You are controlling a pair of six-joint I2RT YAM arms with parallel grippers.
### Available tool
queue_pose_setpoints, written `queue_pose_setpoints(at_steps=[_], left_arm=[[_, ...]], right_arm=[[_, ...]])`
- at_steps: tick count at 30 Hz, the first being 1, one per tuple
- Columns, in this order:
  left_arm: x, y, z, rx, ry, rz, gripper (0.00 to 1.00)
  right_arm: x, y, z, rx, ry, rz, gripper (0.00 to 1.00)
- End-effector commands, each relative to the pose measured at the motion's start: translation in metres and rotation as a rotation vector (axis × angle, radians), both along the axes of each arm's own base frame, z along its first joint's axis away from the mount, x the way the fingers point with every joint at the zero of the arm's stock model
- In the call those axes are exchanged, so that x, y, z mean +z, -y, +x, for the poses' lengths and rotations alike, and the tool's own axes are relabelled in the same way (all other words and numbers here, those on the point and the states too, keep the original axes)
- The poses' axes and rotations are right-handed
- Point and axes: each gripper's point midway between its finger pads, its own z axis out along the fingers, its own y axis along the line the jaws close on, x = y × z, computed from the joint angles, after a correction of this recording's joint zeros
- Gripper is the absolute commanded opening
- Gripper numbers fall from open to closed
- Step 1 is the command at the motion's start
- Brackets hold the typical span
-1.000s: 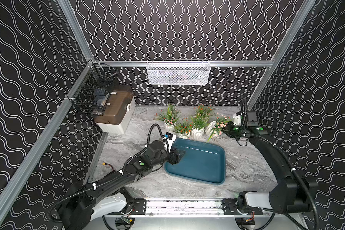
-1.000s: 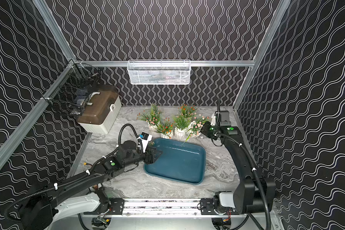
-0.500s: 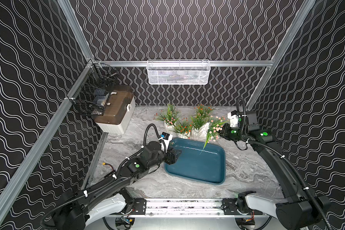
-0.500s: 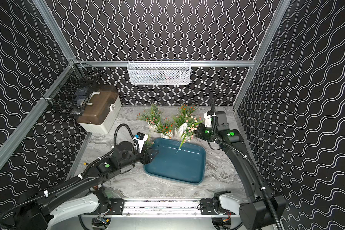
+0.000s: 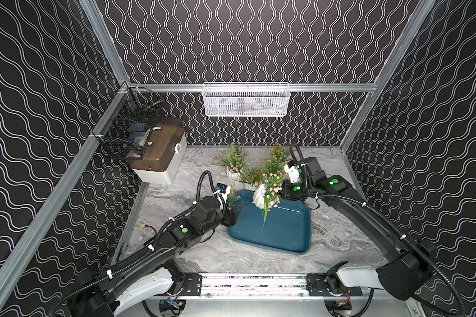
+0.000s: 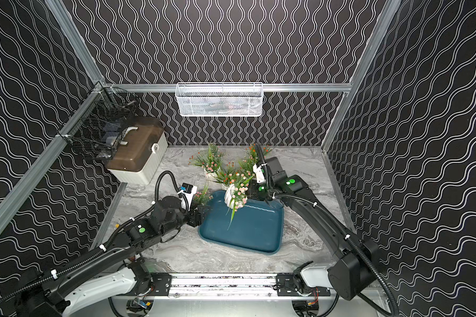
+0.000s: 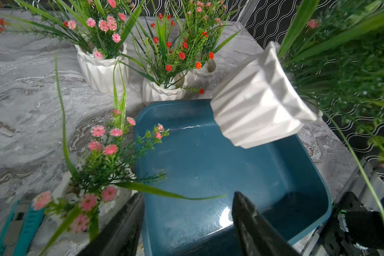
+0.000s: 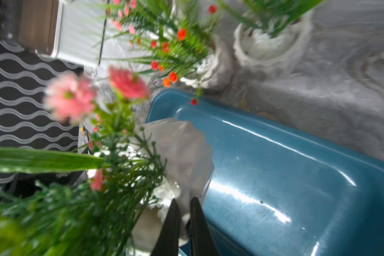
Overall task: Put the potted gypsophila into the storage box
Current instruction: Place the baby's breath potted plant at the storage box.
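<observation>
Transfer: our right jaws pinch a tilted pot [image 5: 259, 196] above the tray [image 5: 286, 233], left jaws spread; we should lower it next.

The left arm [image 5: 160, 247] reaches low from the near left, left gripper [image 5: 232, 216] slanted downward, jaws apart. The right arm [image 5: 368, 216] arcs from the near right, wrist turned left, right gripper [image 5: 282, 193] pinched on the rim of a tilted pot [image 5: 259, 196].
</observation>
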Motion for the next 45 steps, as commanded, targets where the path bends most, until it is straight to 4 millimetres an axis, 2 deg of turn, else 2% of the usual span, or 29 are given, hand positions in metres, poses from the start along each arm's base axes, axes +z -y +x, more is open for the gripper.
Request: queue_pose_setpoints(at_steps=[1,6,11,15,21,25,33,36,41,45], left_arm=[[-0.006,-0.004,-0.008,0.017,-0.076,-0.003,0.68],[-0.007,-0.017,-0.025,0.03,-0.124,-0.002,0.7],[-0.002,-0.021,-0.04,-0.004,-0.165,0.016,0.71],[0.021,-0.016,-0.048,-0.049,-0.174,-0.018,0.7],[0.053,-0.046,-0.058,-0.047,-0.127,0.154,0.78],[0.047,-0.043,-0.064,-0.095,-0.136,0.165,0.79],[0.038,-0.042,-0.065,-0.105,-0.1,0.148,0.78],[0.033,-0.036,-0.068,-0.144,-0.115,0.127,0.78],[0.031,-0.045,-0.063,-0.11,-0.112,0.109,0.78],[0.03,-0.043,-0.063,-0.122,-0.125,0.089,0.78]], right_arm=[[0.002,-0.016,0.008,0.03,0.039,-0.006,0.0],[-0.026,-0.035,0.005,0.106,-0.021,-0.066,0.0],[-0.04,-0.051,0.008,0.138,-0.044,-0.078,0.0],[-0.045,-0.059,0.013,0.143,-0.047,-0.07,0.0],[-0.052,-0.067,0.021,0.145,-0.059,-0.067,0.0],[-0.057,-0.074,0.026,0.142,-0.06,-0.07,0.0],[-0.07,-0.087,0.026,0.155,-0.068,-0.102,0.0],[-0.077,-0.087,0.029,0.151,-0.075,-0.121,0.0],[-0.086,-0.086,0.031,0.142,-0.084,-0.136,0.0],[-0.091,-0.087,0.033,0.137,-0.089,-0.141,0.0]])
